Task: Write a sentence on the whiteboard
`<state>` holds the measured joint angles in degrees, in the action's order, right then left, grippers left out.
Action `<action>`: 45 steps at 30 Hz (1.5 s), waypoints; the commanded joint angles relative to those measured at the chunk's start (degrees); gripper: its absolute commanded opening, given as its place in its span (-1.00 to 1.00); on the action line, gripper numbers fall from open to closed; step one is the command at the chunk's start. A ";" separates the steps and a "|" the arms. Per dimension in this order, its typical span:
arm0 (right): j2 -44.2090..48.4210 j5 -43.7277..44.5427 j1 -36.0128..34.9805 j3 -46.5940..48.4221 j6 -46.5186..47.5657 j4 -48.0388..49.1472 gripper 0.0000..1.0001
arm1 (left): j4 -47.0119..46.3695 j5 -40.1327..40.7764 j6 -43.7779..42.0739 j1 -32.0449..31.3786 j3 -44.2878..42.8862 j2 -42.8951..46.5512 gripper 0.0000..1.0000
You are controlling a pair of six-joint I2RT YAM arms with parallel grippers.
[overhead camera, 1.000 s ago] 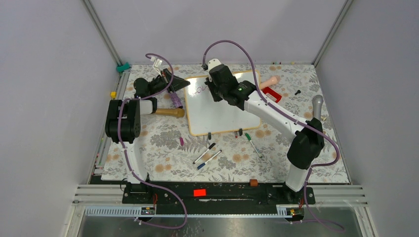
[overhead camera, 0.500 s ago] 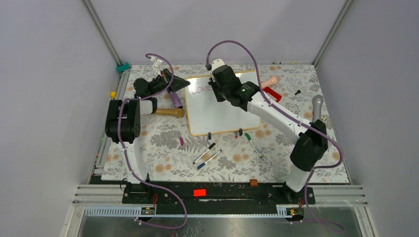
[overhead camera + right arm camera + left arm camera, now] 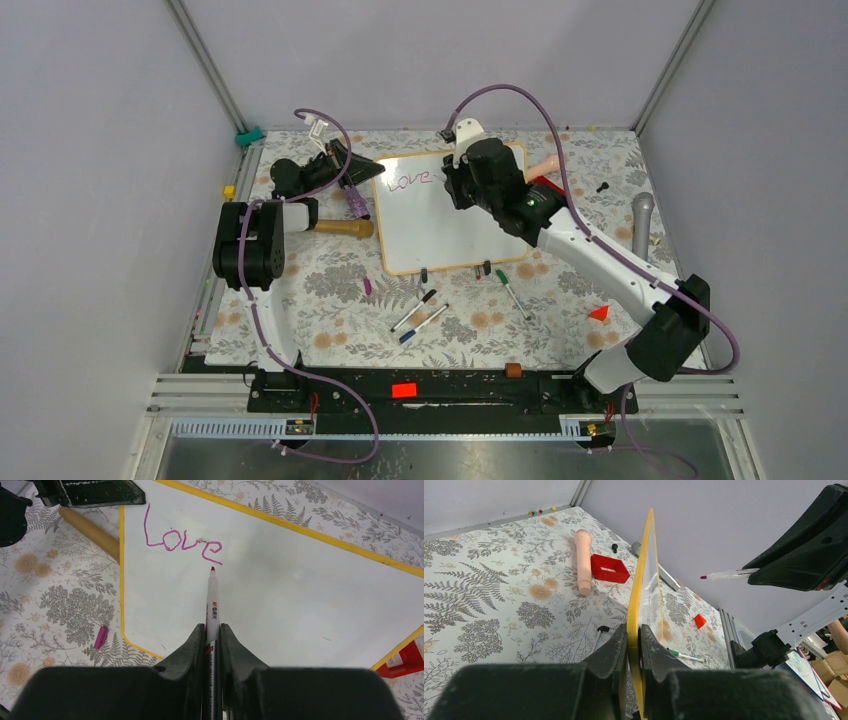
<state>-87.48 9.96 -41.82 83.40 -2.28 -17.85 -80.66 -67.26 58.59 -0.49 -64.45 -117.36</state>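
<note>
Left pincer [image 3: 634, 631]: clamped on whiteboard [image 3: 440, 232] frame.
Right pincer [image 3: 213, 630]: clamped on marker [image 3: 213, 596], tip just below sentence [image 3: 181, 544].
Surroundings: wooden rod [image 3: 345, 228] against board's left edge.

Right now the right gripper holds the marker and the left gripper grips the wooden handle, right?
No: the left wrist view shows the left gripper clamped on the whiteboard by its edge instead. The right gripper does hold the marker.

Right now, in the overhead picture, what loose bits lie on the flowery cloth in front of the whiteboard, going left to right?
Pink cap → pair of pens → green-capped pen → red wedge.
</note>
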 commanded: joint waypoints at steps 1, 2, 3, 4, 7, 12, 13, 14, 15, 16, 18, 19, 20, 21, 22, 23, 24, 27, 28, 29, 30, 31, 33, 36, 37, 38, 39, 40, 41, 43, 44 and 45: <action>3.90 -0.36 0.72 -3.70 0.61 6.91 -1.00 | -3.89 -5.56 -4.77 -1.53 1.10 1.69 -0.97; 4.20 -0.25 0.74 -4.02 0.92 7.29 -1.00 | -3.89 -5.55 -4.72 -1.53 1.13 1.70 -0.97; 4.20 -0.04 0.80 -4.11 1.22 7.39 -1.00 | -3.89 -5.50 -4.74 -1.53 1.18 1.65 -0.96; 4.17 0.24 0.85 -4.05 1.49 7.42 -1.00 | -3.84 -5.47 -4.75 -1.53 1.16 1.69 -0.96; 4.06 0.85 0.89 -4.58 1.85 8.40 -1.00 | -3.89 -5.04 -4.63 -1.53 1.37 1.62 -0.97; 5.62 0.84 1.00 -9.02 1.97 14.11 -1.00 | -3.93 -3.42 -6.60 -1.53 3.28 2.64 -0.97; 5.87 0.94 1.07 -9.80 1.94 14.93 -1.00 | -3.89 -3.30 -7.10 -1.53 3.61 2.87 -0.98; 6.12 0.93 1.12 -10.44 2.00 15.36 -1.00 | -3.87 -3.29 -7.76 -1.53 3.89 3.04 -0.98; 6.19 0.94 1.19 -10.58 2.01 15.60 -1.00 | -3.89 -3.33 -8.11 -1.53 4.19 3.13 -0.98; 6.25 0.85 1.27 -10.82 1.94 15.80 -1.00 | -3.89 -3.24 -8.50 -1.53 4.44 3.11 -0.98; 6.57 0.91 1.33 -11.42 3.28 15.87 -1.00 | -3.89 -2.78 -8.86 -1.53 5.13 3.02 -0.97; 6.76 0.98 1.37 -11.80 4.14 16.04 -1.00 | -3.89 -2.54 -9.18 -1.53 5.59 2.94 -0.98; 7.04 1.27 1.37 -12.22 4.52 16.43 -1.00 | -3.89 -2.13 -9.65 -1.53 6.16 2.93 -0.98; 7.34 1.44 1.31 -12.62 4.65 16.83 -1.00 | -3.87 -2.09 -10.39 -1.53 6.48 2.94 -0.99; 7.69 1.42 1.37 -12.95 4.88 17.07 -1.00 | -3.88 -1.97 -11.24 -1.53 6.83 2.86 -1.00; 8.09 1.19 1.43 -13.13 5.05 17.23 -1.00 | -3.89 -1.73 -11.51 -1.53 6.99 2.78 -1.00; 8.63 0.89 1.43 -13.29 5.31 17.23 -1.00 | -3.89 -1.26 -11.48 -1.53 6.97 2.61 -1.00; 10.20 0.54 1.40 -13.90 5.78 17.42 -1.00 | -3.87 -0.79 -9.84 -1.70 5.79 1.44 -1.00; 10.67 0.39 1.44 -14.07 5.95 17.34 -1.00 | -3.87 -0.79 -9.41 -1.75 5.46 1.06 -1.00; 11.00 0.26 1.43 -14.21 6.06 17.31 -1.00 | -3.91 -0.78 -9.22 -1.79 5.34 0.88 -1.00; 11.16 0.27 1.41 -14.18 6.22 17.24 -1.00 | -3.89 -0.76 -9.20 -1.82 5.38 0.78 -1.00; 11.19 0.24 1.40 -14.04 6.30 16.84 -1.00 | -3.89 -0.74 -9.42 -1.84 5.54 0.81 -1.00; 11.22 0.65 1.46 -13.68 6.33 15.98 -1.00 | -3.89 -0.51 -10.07 -1.79 6.15 1.05 -1.00; 11.50 1.60 1.50 -13.28 5.94 15.08 -1.00 | -3.89 -0.59 -10.26 -1.83 6.44 0.92 -1.00; 11.74 1.64 1.51 -13.26 5.89 14.99 -1.00 | -3.89 -0.59 -10.25 -1.84 6.36 0.79 -1.00; 11.83 1.54 1.48 -13.27 5.81 14.95 -1.00 | -3.88 -0.74 -10.25 -1.84 6.34 0.63 -1.00; 11.95 1.30 1.48 -13.18 5.80 14.87 -1.00 | -3.89 -0.88 -10.48 -1.80 6.39 0.34 -1.00; 11.95 1.11 1.55 -13.17 5.80 14.91 -1.00 | -3.89 -1.03 -10.77 -1.81 6.62 0.24 -1.00; 12.03 1.20 1.52 -13.17 5.89 14.94 -1.00 | -3.89 -1.08 -11.23 -1.79 6.94 0.05 -1.00; 12.12 1.58 1.53 -13.30 5.99 15.08 -1.00 | -3.89 -0.96 -12.62 -1.83 7.51 -0.55 -1.00; 12.13 1.70 1.50 -13.41 6.10 15.15 -1.00 | -3.89 -0.87 -12.41 -1.87 7.27 -0.76 -1.00; 12.16 1.84 1.52 -13.51 6.19 15.37 -1.00 | -3.89 -1.22 -12.33 -1.88 6.85 -1.06 -1.00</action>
<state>-77.49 10.02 -40.80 69.14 2.98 -4.03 -82.26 -62.63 54.37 -0.60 -59.42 -115.26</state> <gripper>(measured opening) 0.174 0.103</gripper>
